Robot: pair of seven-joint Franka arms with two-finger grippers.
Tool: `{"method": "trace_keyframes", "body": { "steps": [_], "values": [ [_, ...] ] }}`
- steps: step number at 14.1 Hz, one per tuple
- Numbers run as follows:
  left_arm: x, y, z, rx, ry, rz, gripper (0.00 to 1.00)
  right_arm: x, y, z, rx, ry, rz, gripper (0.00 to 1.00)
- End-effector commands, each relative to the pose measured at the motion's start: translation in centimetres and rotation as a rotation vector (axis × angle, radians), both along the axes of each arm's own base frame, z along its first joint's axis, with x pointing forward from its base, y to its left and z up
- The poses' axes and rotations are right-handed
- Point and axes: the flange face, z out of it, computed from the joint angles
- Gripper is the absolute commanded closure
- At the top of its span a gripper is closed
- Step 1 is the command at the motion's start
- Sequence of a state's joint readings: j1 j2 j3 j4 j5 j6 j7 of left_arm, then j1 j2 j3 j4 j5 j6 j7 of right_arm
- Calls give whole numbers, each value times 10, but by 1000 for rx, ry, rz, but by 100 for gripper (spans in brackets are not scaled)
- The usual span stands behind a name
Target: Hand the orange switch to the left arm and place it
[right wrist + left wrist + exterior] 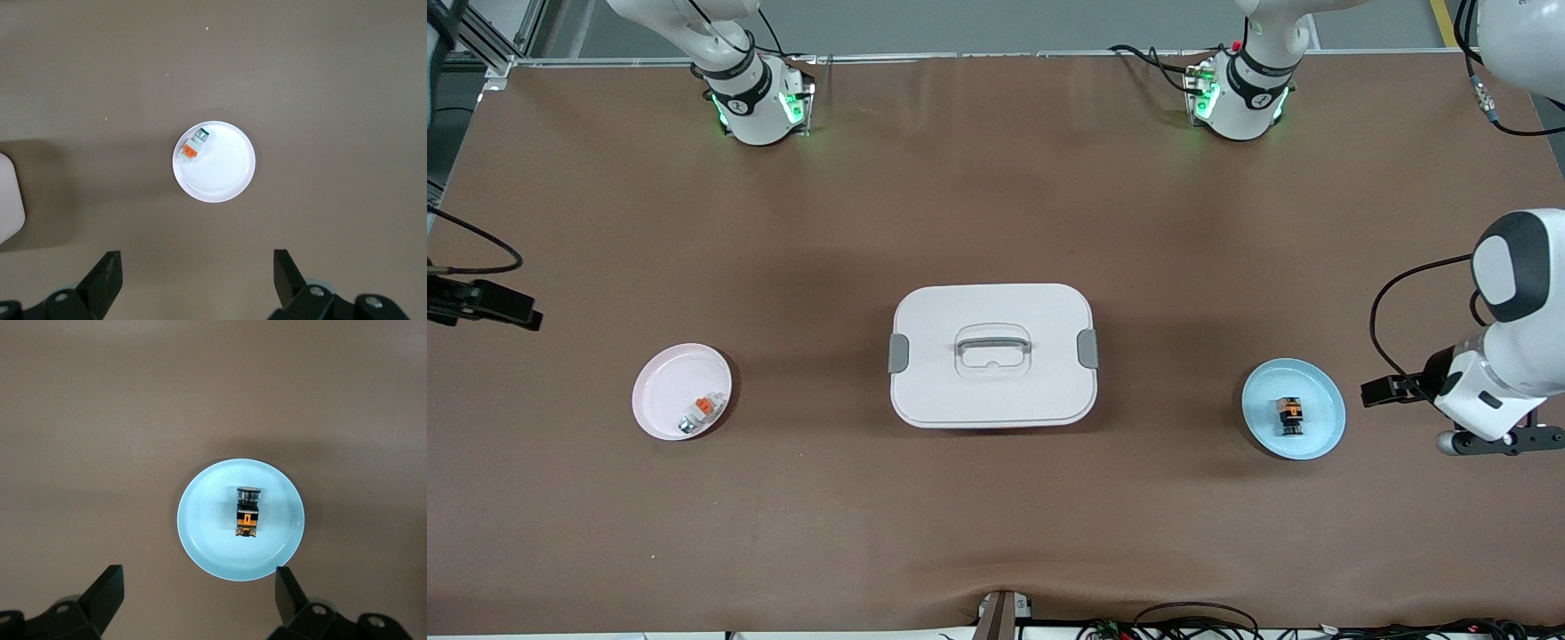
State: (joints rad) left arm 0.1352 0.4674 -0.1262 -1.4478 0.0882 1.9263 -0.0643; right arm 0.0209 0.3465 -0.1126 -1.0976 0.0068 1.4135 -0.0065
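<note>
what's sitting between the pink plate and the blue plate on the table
The box, lid on, stands on the brown table between the pink plate and blue plate; the front view shows it.

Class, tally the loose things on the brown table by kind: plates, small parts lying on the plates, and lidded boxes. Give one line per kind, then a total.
Plates: 2, the blue plate and the pale pink plate
Small parts: 2, the orange switch and the white-and-silver piece
Boxes: 1, the box
Total: 5

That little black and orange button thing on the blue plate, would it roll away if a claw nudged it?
Probably not. The orange switch lies on its side and has a boxy body, so a sideways push would more likely slide it than roll it. The blue plate has a raised rim that might stop it. It looks rigid, so it likely won't bend when gripped.
</note>
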Motion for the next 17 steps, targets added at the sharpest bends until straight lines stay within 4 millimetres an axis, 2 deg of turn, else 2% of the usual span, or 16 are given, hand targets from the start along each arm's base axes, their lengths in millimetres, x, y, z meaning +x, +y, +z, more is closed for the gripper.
{"method": "trace_keyframes", "body": {
  "steps": [1,3,6,10,14,17],
  "values": [
    [-3,2,23,24,-13,-9,0,-17,-7,16,7,-8,-19,0],
    [-9,1,33,25,4,-8,0,-17,-10,11,8,4,-23,0],
    [-18,0,58,29,-2,-6,0,-37,-18,21,13,-26,-33,0],
    [-31,-5,89,35,-11,-7,0,-59,-20,22,18,-77,-37,0],
    [-38,-6,103,36,-12,-7,0,-71,-26,32,22,-81,-49,0],
    [-41,-8,110,36,-20,-10,0,-70,-30,28,22,-72,-57,0]
  ]
}}
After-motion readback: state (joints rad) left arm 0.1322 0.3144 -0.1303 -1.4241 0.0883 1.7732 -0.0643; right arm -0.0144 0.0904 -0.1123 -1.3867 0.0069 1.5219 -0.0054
